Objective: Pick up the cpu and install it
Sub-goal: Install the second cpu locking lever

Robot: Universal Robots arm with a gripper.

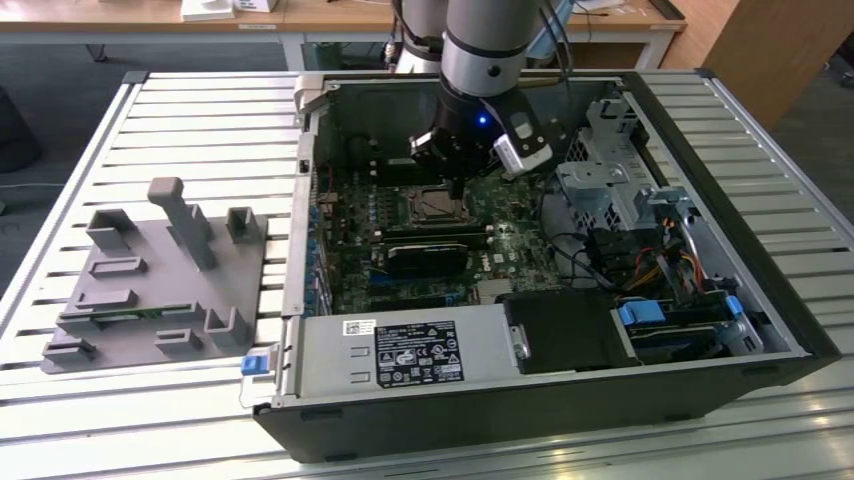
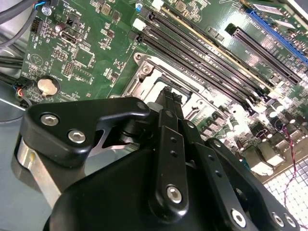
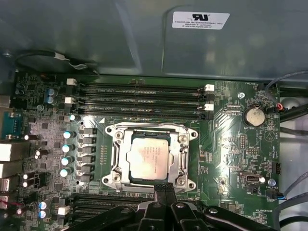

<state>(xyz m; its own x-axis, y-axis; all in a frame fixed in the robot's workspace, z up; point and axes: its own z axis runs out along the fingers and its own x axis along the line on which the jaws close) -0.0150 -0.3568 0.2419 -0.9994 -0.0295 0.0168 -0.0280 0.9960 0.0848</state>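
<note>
The cpu (image 3: 148,159) lies flat inside the socket (image 3: 150,131) on the motherboard (image 3: 231,144), its silvery top showing square within the metal frame in the first wrist view. The gripper (image 3: 163,188) hangs just at the socket's edge, its fingers (image 3: 164,191) pressed together into one narrow black tip and pinching nothing. In the exterior view the gripper (image 1: 458,186) stands just above the socket (image 1: 430,204), deep in the open case (image 1: 694,130), far from the grey tray (image 1: 127,290) on the bench (image 1: 80,150) at the exterior view's left.

The chip looks seated, though whether it sits fully level in the socket cannot be told from here. If one corner rides high, any push from the closed tip could bend the contacts beneath. The tip is also close to the socket frame: a small sideways drift could scrape the frame or nudge the chip out of register.

The memory slots (image 3: 144,102) run just beside the socket, and loose cables (image 1: 601,250) crowd the case at the exterior view's right. A careless lift or swing of the arm (image 1: 487,40) could catch either. The case wall is near the wrist too, so room to move is tight.
</note>
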